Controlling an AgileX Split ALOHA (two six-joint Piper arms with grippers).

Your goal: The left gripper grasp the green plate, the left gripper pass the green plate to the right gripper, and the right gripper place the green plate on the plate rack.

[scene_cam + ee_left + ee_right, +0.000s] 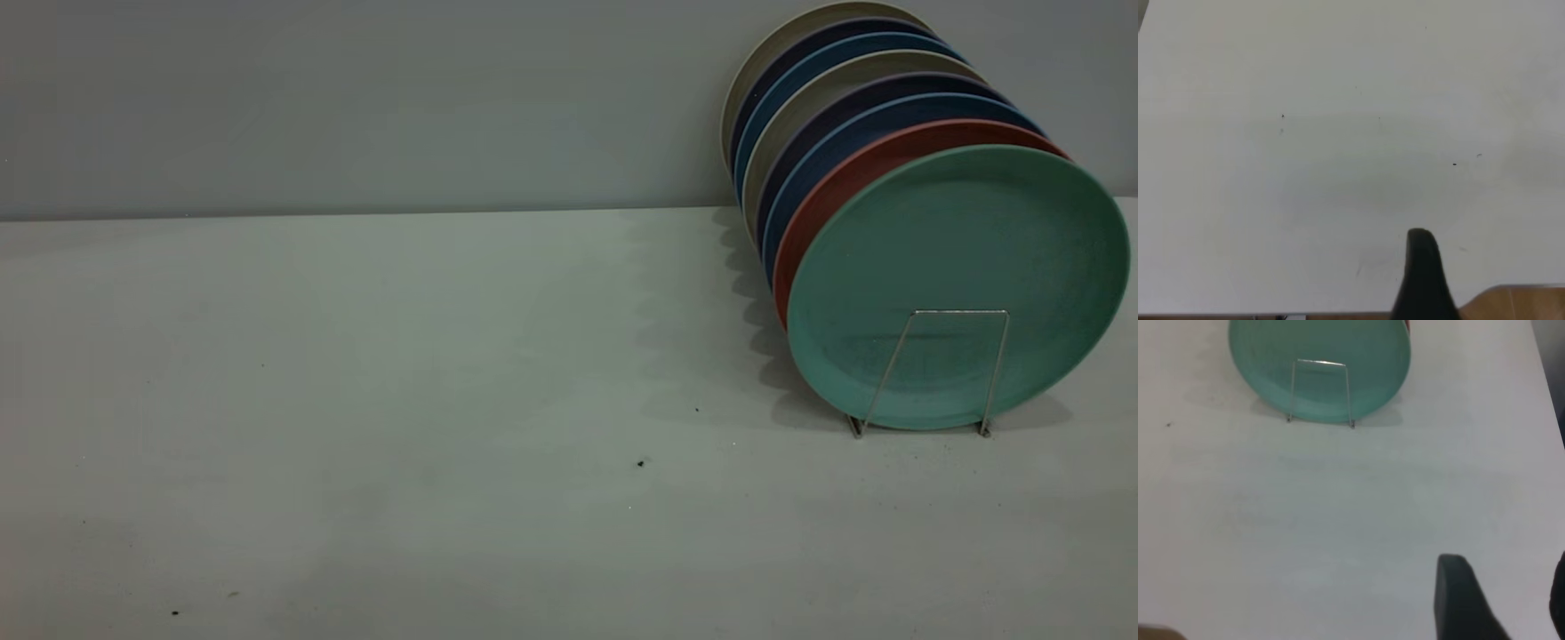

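I see the green plate (960, 267) standing upright at the front of the plate rack (933, 373), apart from the salmon-pink plate (853, 178) behind it. Right tool (1511, 600) gapes empty, well short of the rack over bare table (356, 400); left tool (1423, 280) spread I cannot tell.

Teal-green plate (960, 258) fronts a salmon-red plate (853, 173) — behind, navy, blue and beige plates (805, 84) — on silver wire rack (929, 373).

The green plate (956, 258), round and matte teal, stands on edge in the plate rack (933, 373), foremost, face outward, behind the front silver wire loop.
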